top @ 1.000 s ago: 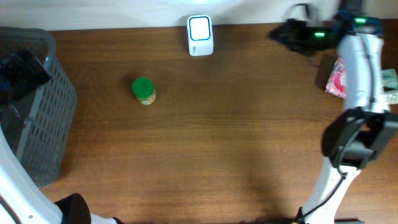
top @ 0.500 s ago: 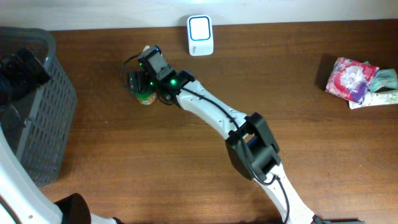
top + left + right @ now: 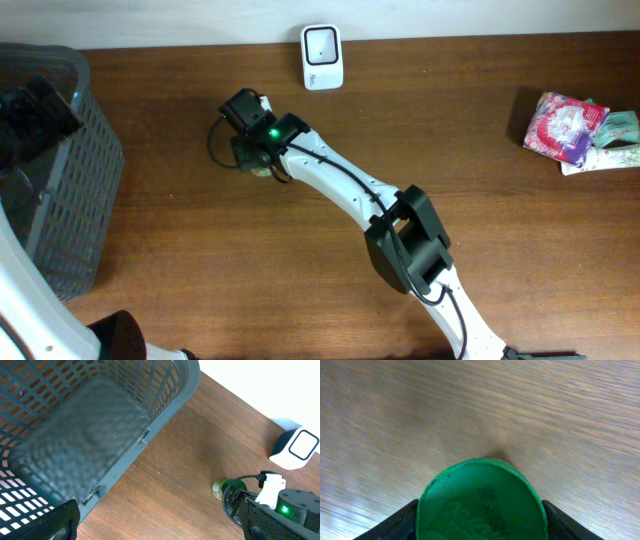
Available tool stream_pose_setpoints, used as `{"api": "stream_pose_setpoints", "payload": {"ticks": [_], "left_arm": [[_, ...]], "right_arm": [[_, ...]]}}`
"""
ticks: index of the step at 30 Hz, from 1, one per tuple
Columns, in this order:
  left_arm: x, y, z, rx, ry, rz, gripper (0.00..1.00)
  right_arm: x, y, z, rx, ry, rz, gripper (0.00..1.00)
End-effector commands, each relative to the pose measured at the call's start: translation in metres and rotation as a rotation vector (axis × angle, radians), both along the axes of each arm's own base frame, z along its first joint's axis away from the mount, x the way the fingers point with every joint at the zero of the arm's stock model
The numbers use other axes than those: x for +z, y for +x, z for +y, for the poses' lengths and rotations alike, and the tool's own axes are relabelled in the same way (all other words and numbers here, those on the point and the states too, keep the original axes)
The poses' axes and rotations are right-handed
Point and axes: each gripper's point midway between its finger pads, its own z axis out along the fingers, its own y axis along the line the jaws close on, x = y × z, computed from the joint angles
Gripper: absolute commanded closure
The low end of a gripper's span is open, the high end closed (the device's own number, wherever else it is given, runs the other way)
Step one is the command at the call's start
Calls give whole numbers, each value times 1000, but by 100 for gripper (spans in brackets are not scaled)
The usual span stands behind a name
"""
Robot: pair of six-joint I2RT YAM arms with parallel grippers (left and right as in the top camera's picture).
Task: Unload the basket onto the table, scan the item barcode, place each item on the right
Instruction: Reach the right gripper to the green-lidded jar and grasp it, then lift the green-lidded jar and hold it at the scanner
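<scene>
Big change on the R side: a sec ago the right arm was parked way over by the snack packets (image 3: 565,125) w/ jaws wide. Now it's stretched right across the table, and the right gripper (image 3: 480,508) sits down over the jar (image 3: 222,489).

Jaws have come in from wide to about mid width. In the wrist cam the two dark fingers (image 3: 402,519) sit flush against both sides of the green lid (image 3: 481,491), so it looks like a grip on the jar. From overhead the jar is almost all hidden under the gripper head.

Jar is off the wood at left-centre, lifted as far as I can tell. It's near the white scanner (image 3: 322,57) at the back edge but clearly apart from it. It has moved a bit from where it stood.

Left gripper (image 3: 35,110) hasn't budged: over the grey basket (image 3: 90,190), jaws fully wide, nothing in them.

What it means, imo: the reach is done and pickup is underway. Lift has begun, present to the scanner is still to come. No barcode visible, only small print on the lid, so prob. on the side label. The jar will likely need tilting toward the scanner face.
</scene>
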Motion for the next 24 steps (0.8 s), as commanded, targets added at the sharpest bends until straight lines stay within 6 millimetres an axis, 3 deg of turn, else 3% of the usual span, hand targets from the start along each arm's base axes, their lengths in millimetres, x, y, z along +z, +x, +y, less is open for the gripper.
{"api": "stream_pose_setpoints", "payload": {"ticks": [1, 3, 4, 5, 6, 7, 9, 10, 11, 14, 19, 20, 23, 24], "left_arm": [[2, -2, 0, 10, -5, -9, 1], [2, -2, 0, 10, -5, -9, 1], [2, -2, 0, 10, -5, -9, 1], [2, -2, 0, 10, -5, -9, 1], [2, -2, 0, 10, -5, -9, 1], [2, -2, 0, 10, -5, -9, 1], [2, -2, 0, 10, -5, -9, 1], [2, -2, 0, 10, -5, -9, 1], [2, -2, 0, 10, -5, -9, 1], [2, -2, 0, 10, -5, -9, 1], [2, -2, 0, 10, -5, -9, 1], [2, -2, 0, 10, -5, -9, 1], [2, -2, 0, 10, -5, -9, 1], [2, -2, 0, 10, -5, -9, 1]], "right_arm": [[24, -5, -37, 69, -142, -20, 33], [22, -19, -57, 128, -227, 37, 28], [23, -24, -65, 74, -217, 78, 21], [31, -28, -70, 10, -173, 115, 6], [50, -29, -75, -66, -114, 125, 2], [72, -32, -74, -76, -38, 132, 1], [92, -46, -45, 7, 157, 217, 1], [88, -39, -42, -18, 171, 202, 5], [78, -33, -45, -149, 184, 229, 1], [33, -21, -64, -510, 152, 284, 1], [-24, -21, -67, -583, 80, 338, 3], [-26, -21, -67, -574, 74, 341, 17], [-27, -26, -71, -440, 6, 336, 38], [-28, -31, -75, -439, -15, 352, 41]]}}
